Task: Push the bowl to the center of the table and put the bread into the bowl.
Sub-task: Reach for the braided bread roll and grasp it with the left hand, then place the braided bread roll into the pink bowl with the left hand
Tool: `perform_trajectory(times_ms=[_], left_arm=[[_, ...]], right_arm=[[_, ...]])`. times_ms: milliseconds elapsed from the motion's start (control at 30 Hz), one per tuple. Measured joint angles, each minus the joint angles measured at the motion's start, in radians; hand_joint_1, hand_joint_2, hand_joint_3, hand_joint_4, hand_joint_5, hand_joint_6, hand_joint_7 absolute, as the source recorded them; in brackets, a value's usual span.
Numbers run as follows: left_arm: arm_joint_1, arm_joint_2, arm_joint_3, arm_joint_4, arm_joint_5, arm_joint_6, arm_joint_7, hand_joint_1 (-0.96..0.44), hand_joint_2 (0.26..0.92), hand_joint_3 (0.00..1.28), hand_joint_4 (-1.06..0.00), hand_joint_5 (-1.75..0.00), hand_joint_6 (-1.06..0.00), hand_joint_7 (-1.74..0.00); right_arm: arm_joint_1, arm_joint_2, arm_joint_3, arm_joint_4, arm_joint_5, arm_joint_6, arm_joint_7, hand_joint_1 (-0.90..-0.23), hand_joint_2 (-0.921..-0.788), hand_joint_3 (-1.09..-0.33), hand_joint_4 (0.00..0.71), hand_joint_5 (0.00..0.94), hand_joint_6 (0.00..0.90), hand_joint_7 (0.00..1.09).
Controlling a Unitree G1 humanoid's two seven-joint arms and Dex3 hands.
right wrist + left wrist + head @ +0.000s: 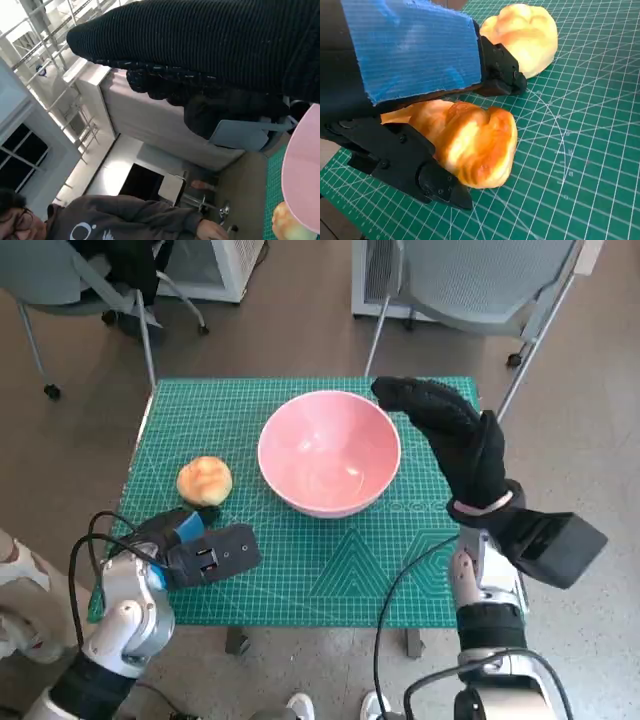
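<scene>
Nearby, golden glossy bread [204,481] beside empty pink bowl [329,451]; left hand [208,553] with another bread between its fingers; right hand [450,435] empty.

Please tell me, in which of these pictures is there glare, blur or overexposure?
Head view: sharp and evenly lit, with only faint glare inside the pink bowl. Left wrist view: the nearer bread is sharp, while the blue tape on the left hand looks slightly soft. Right wrist view: the bright background is washed out, and the right hand is a dark band.
</scene>
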Motion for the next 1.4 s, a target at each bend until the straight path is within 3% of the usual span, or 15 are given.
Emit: perform_trajectory(times_ms=[67, 100, 133, 200, 300, 333, 367, 400, 500, 700, 1400], left_arm=[[-0.005, -0.002, 0.0, 0.01, 0.0, -0.004, 0.003, 0.05, 0.731, 0.01, -0.3, -0.05, -0.44, -0.03], [-0.008, -0.003, 0.0, 0.015, -0.001, -0.005, 0.006, 0.08, 0.737, 0.03, -0.42, -0.22, -0.48, -0.02], [-0.01, -0.005, 0.0, 0.021, -0.001, -0.007, 0.009, 0.09, 0.738, 0.04, -0.45, -0.31, -0.49, -0.02], [-0.013, -0.008, 0.0, 0.032, -0.001, -0.013, 0.02, 0.28, 0.651, 0.37, -0.64, -0.86, -0.57, -0.03], [-0.013, -0.01, 0.0, 0.043, 0.0, -0.018, 0.038, 0.38, 0.509, 0.78, -0.65, -1.3, -0.69, -0.11], [-0.013, -0.01, 0.001, 0.045, 0.001, -0.019, 0.046, 0.31, 0.54, 0.74, -0.64, -1.31, -0.67, -0.35], [-0.012, -0.01, 0.001, 0.045, 0.003, -0.021, 0.057, 0.2, 0.578, 0.72, -0.6, -1.35, -0.62, -0.73], [-0.011, -0.009, 0.002, 0.044, 0.007, -0.025, 0.07, 0.13, 0.605, 0.7, -0.55, -1.47, -0.62, -0.86], [-0.003, -0.009, 0.003, 0.038, 0.022, -0.038, 0.101, 0.05, 0.609, 0.73, -0.48, -1.63, -0.64, -1.03], [0.028, -0.009, 0.014, 0.021, 0.024, -0.064, 0.134, 0.01, 0.586, 0.78, -0.45, -1.71, -0.66, -1.11], [0.101, -0.006, 0.064, -0.099, 0.019, -0.11, 0.123, 0.01, 0.617, 0.67, -0.57, -1.57, -0.65, -1.07]], right_arm=[[0.003, -0.002, 0.0, -0.006, 0.0, 0.003, 0.0, -0.657, -0.921, -0.884, 0.074, 0.0, 0.019, 0.23], [0.004, -0.002, 0.0, -0.009, 0.0, 0.004, 0.0, -0.657, -0.921, -0.884, 0.074, 0.0, 0.018, 0.23], [0.006, -0.003, 0.0, -0.012, 0.0, 0.006, 0.0, -0.657, -0.921, -0.884, 0.074, 0.0, 0.017, 0.23], [0.01, -0.003, 0.0, -0.017, 0.0, 0.01, 0.0, -0.658, -0.921, -0.884, 0.074, 0.0, 0.015, 0.23], [0.011, -0.003, 0.0, -0.022, 0.0, 0.013, 0.0, -0.66, -0.921, -0.884, 0.074, 0.0, 0.012, 0.24], [0.012, -0.003, 0.0, -0.024, 0.0, 0.013, 0.0, -0.661, -0.921, -0.884, 0.073, 0.0, 0.011, 0.24], [0.012, -0.003, 0.0, -0.024, 0.0, 0.013, 0.0, -0.663, -0.921, -0.883, 0.073, 0.0, 0.009, 0.24], [0.012, -0.003, -0.001, -0.024, 0.001, 0.014, 0.0, -0.664, -0.921, -0.884, 0.073, 0.0, 0.008, 0.25], [0.013, -0.003, -0.002, -0.026, 0.002, 0.017, 0.0, -0.666, -0.921, -0.884, 0.073, 0.0, 0.005, 0.25], [0.013, -0.003, -0.004, -0.029, 0.006, 0.024, 0.0, -0.669, -0.921, -0.886, 0.072, 0.0, 0.0, 0.26], [0.013, 0.008, -0.009, -0.029, 0.006, 0.028, -0.004, -0.668, -0.921, -0.885, 0.074, 0.001, -0.001, 0.27]])
